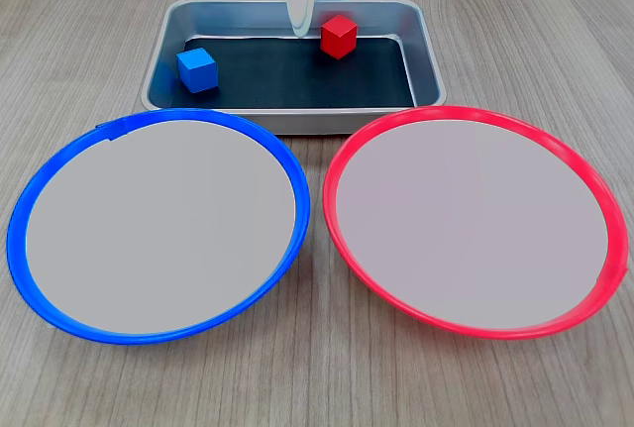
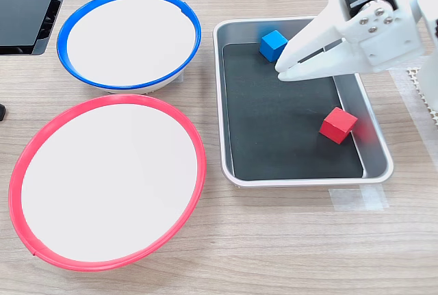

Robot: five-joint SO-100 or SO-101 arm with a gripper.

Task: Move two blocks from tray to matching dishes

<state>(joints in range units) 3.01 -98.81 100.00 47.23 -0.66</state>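
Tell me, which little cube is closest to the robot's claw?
The blue block. In the second exterior view the gripper hangs right beside it, while the red block sits farther along the tray.

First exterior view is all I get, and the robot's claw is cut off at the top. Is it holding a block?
Observer: No. In the second exterior view the gripper shows whole, jaws together, holding nothing.
Operator: Which block is it closer to?
Observer: There its tip shows right beside the blue block, not touching; the red block is farther off.
Operator: Anything else I can't see?
Observer: A strip of clear tape lies beside the tray.
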